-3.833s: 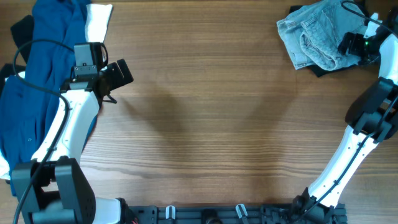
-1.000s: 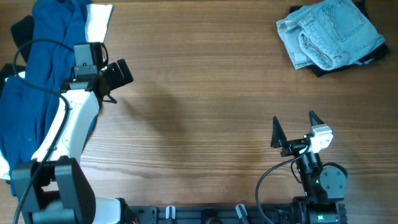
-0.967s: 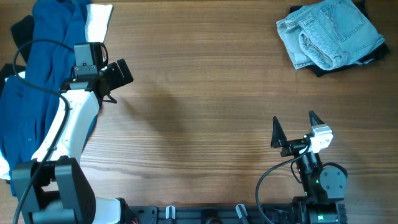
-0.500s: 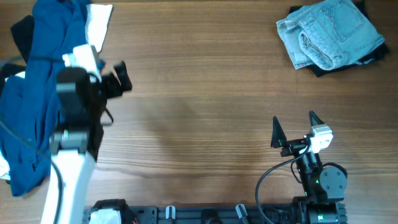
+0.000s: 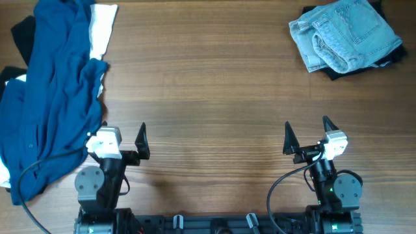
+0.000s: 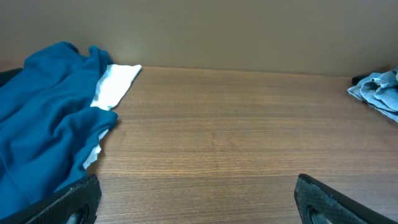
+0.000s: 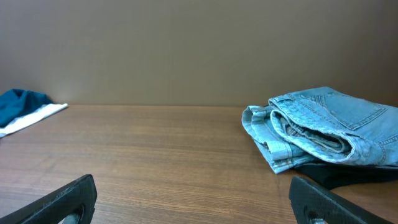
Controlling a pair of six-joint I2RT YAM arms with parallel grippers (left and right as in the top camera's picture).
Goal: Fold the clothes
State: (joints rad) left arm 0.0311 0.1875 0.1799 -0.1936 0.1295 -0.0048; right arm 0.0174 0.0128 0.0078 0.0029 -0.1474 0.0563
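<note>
Over on the far left, a blue shirt (image 5: 49, 97) sprawls down the edge of the table (image 5: 208, 84), with a white cloth (image 5: 104, 23) peeking out at its top and a bit of black fabric (image 5: 23, 29) behind it. Moving along the near edge, the left gripper (image 5: 123, 135) sits low just beside the shirt's hem, its fingers (image 6: 74, 200) spread wide apart and grasping nothing. Bare wood fills the middle. Next comes the right gripper (image 5: 307, 133), also parked at the near edge, fingers (image 7: 62, 198) splayed wide with nothing between them. And up in the far right corner, well apart from both grippers, lie the jeans (image 5: 344, 32), bunched into a thick folded bundle with the waistband and seams showing, resting on a black garment (image 7: 339, 174) that pokes out underneath.
</note>
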